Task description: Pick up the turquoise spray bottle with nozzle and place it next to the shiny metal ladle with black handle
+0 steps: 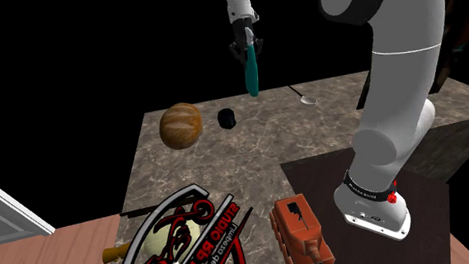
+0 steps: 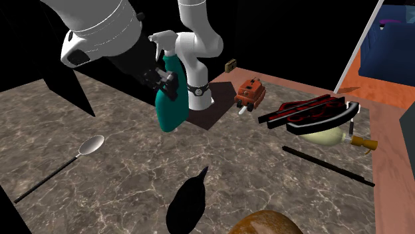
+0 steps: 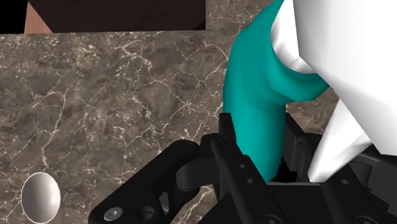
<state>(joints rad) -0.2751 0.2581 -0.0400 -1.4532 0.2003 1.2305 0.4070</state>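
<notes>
The turquoise spray bottle (image 1: 253, 72) with a white nozzle (image 2: 163, 41) hangs in the air above the marble table (image 1: 226, 165), clasped near its neck by my black gripper (image 1: 247, 52), which is shut on it. From the second exterior view the bottle (image 2: 170, 103) hangs upright beside the gripper (image 2: 165, 78). The ladle (image 2: 92, 144) lies flat on the table, its shiny bowl toward the bottle and its thin black handle (image 2: 40, 183) running away from it. In the wrist view the bottle (image 3: 254, 121) fills the space between the fingers, and the ladle bowl (image 3: 39, 197) lies off to one side below.
A brown round loaf-like object (image 1: 180, 126) and a small black object (image 1: 227, 117) sit on the table. A red toy (image 1: 300, 231) and a red-and-black sign over a pale dish (image 1: 185, 237) lie near the stand. A thin black rod (image 2: 326, 166) lies nearby.
</notes>
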